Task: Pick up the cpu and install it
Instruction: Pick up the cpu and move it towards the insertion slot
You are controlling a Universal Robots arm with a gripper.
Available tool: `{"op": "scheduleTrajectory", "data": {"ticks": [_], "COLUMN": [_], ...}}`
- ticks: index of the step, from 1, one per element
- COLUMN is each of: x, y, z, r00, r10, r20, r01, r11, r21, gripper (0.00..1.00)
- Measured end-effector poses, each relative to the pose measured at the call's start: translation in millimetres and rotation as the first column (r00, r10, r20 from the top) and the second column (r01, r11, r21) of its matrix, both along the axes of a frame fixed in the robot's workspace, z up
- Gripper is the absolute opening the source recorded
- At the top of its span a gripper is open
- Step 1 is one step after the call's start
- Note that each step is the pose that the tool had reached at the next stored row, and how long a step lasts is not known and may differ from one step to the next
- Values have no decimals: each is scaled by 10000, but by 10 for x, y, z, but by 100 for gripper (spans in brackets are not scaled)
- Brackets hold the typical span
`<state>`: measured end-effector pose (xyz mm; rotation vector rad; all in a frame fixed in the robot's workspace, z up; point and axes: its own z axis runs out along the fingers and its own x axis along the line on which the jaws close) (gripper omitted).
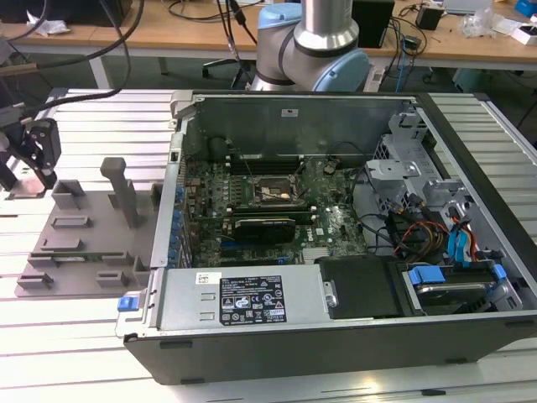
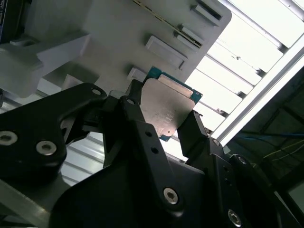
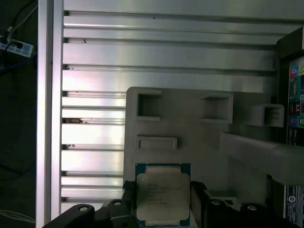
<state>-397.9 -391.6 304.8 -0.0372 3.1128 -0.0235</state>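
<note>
Cpu (image 2: 167,107) is clamped between the 2 fingers (image 2: 194,127) of my gripper (image 2: 164,118), jaws closed on its edges, over the grey tray (image 3: 190,133) beside the open case (image 1: 336,327).

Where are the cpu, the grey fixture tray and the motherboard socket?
cpu (image 3: 163,192): first wrist view, middle of its metal top plate.
fixture tray (image 1: 105,231): exterior view, bare flat base.
motherboard socket (image 1: 270,191): exterior view, middle of its frame.

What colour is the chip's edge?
The cpu has a blue-green edge, clearest in the first wrist view.
</note>
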Motion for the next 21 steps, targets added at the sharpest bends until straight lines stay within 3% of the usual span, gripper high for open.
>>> {"op": "scheduleTrajectory", "data": {"ticks": [21], "x": [0], "y": [0], "z": [320], "r00": [10000], "r10": [0], "r20": [0], "r01": [0], "r11": [10000], "r21": [-1], "gripper": [55]}}
